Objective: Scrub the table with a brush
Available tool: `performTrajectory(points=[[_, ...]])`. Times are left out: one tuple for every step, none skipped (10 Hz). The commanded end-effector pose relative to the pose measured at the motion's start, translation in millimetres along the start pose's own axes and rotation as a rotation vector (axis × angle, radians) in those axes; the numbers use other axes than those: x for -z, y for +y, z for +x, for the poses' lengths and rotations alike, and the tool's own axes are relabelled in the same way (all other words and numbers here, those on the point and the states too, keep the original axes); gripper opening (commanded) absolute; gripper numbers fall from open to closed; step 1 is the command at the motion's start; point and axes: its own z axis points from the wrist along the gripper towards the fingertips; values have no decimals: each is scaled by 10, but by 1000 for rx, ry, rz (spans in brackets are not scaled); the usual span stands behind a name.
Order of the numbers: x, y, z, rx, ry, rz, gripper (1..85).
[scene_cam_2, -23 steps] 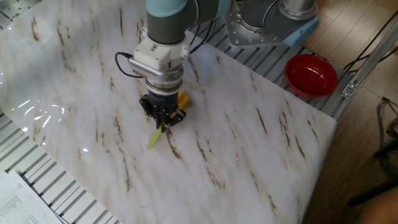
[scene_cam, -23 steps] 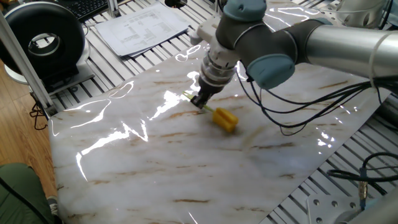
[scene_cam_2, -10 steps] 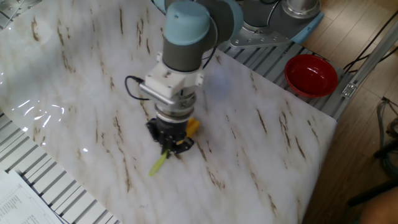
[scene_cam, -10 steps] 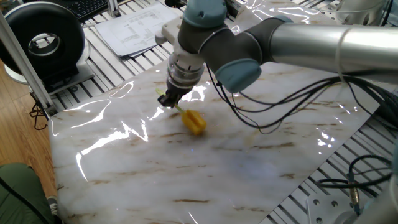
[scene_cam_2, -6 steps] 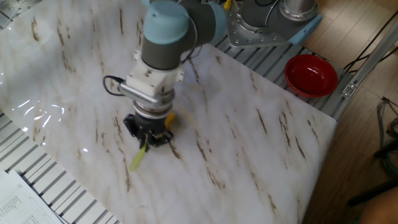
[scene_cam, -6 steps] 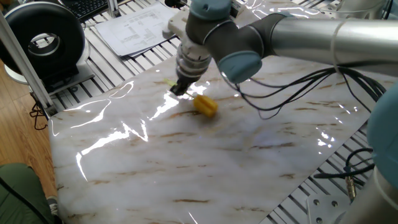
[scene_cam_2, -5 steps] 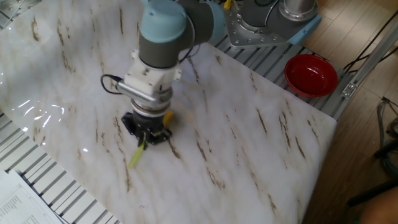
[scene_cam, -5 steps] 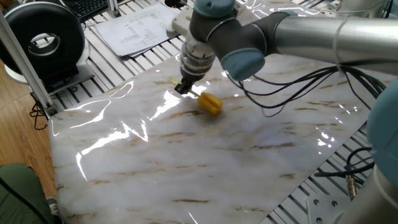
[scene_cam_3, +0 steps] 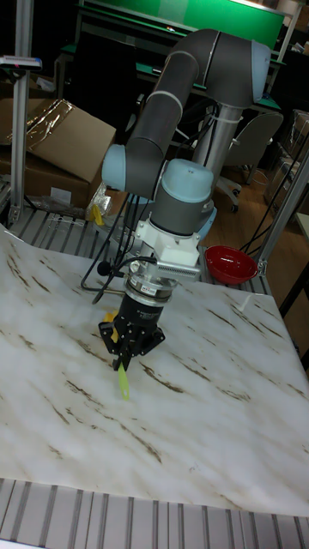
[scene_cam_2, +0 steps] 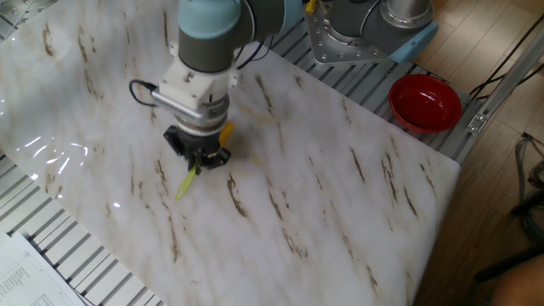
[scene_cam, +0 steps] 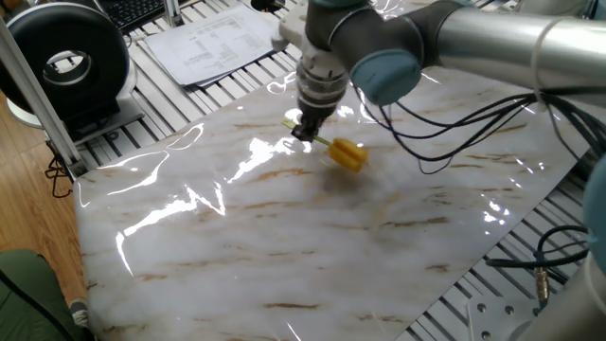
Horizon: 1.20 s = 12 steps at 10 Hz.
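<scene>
A round red bowl point(scene_cam_2: 425, 103) sits off the glossy brown-veined marble counter point(scene_cam_2: 340, 195). The black fingers point(scene_cam_3: 119, 352) clamp the chunky yellow brush point(scene_cam: 347, 154) by its thin pale-green handle.

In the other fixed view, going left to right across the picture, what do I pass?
Handle tip of the brush → tool shut on the handle → bare stretch of the table → red bowl off the table's edge.
</scene>
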Motion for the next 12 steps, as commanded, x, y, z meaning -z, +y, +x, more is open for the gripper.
performTrajectory(points=[[36, -12, 91, -26, 31, -14, 13], [37, 25, 94, -35, 33, -28, 13], [39, 43, 119, -48, 43, -35, 13], [41, 42, 168, -60, 62, -34, 13], [43, 45, 199, -66, 74, -34, 13], [44, 36, 213, -79, 80, -30, 13], [40, 24, 159, -81, 58, -26, 10], [36, 33, 39, -61, 12, -32, 10], [42, 107, -109, -38, -45, -61, 10], [49, 105, -218, -14, -88, -60, 10], [61, 102, -327, 4, -130, -58, 10], [60, 104, -320, 1, -127, -59, 13]])
